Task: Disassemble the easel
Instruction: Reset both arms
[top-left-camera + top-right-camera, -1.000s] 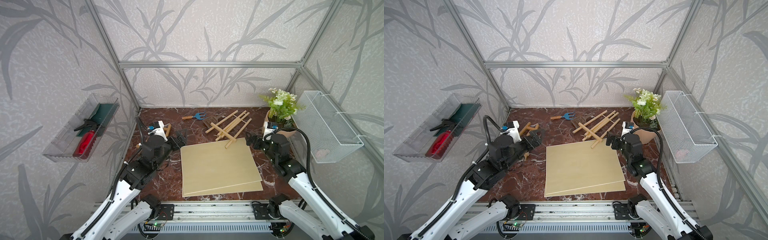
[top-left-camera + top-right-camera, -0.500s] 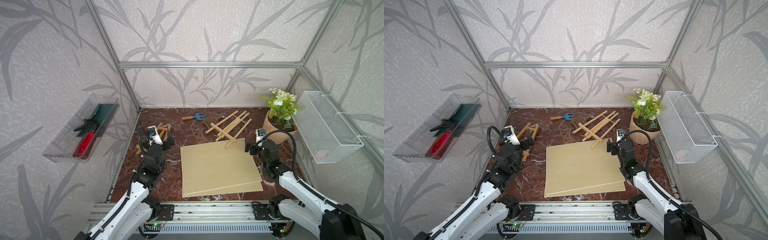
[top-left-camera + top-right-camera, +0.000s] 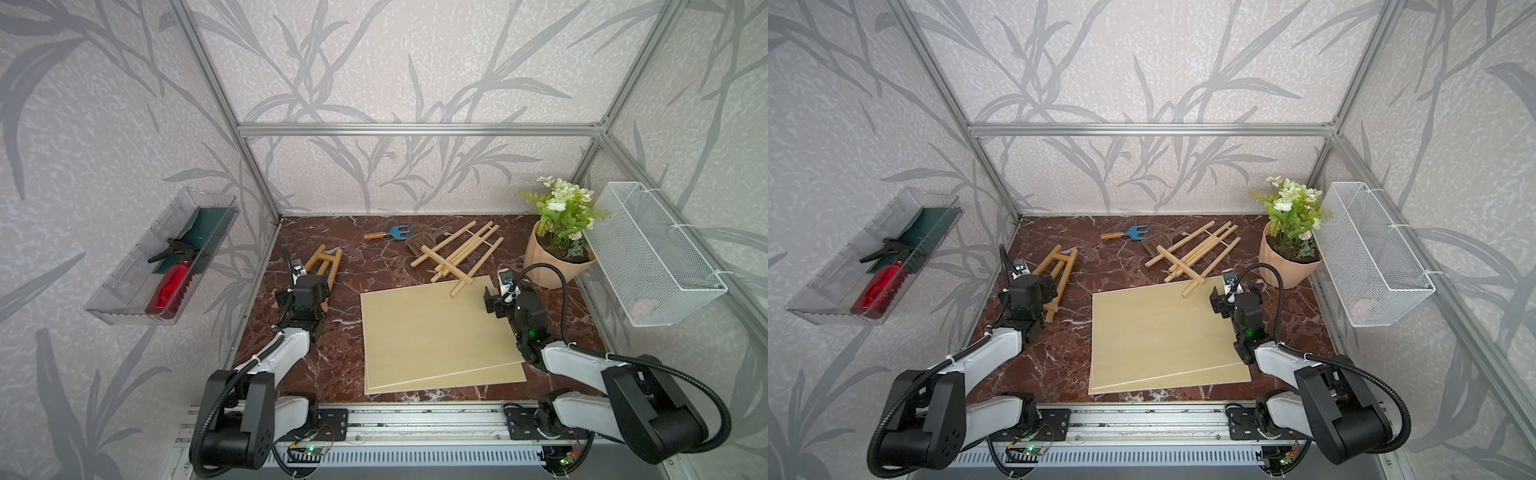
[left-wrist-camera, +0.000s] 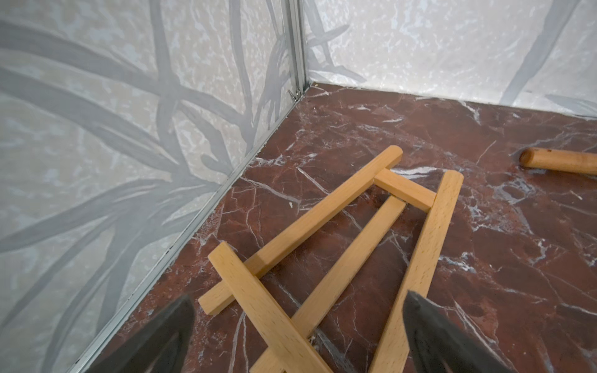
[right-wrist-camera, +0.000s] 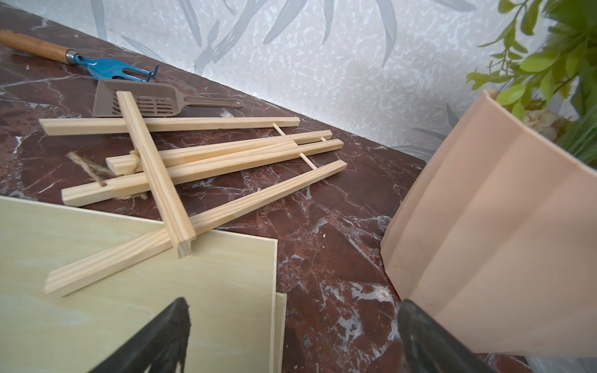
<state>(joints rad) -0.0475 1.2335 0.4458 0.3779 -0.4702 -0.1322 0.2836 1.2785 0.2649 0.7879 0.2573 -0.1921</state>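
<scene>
Now both sets of jaws stand wide and empty. The small easel (image 4: pixel 352 258) lies flat on the table (image 4: pixel 500 258) by the left wall (image 4: pixel 129 129), just ahead of the left jaws; a larger easel (image 5: pixel 226 161) lies near the right jaws, one leg (image 5: pixel 129 255) on the boards (image 5: pixel 97 306). Pinning one rail (image 4: pixel 323 213) while pulling the crossbar (image 4: pixel 255 297) straight should work best.

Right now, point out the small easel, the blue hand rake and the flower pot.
small easel (image 4: pixel 353 258): left wrist view, middle slat.
blue hand rake (image 3: pixel 398 235): in a top view, blue head.
flower pot (image 5: pixel 484 226): right wrist view, ribbed wall.
</scene>
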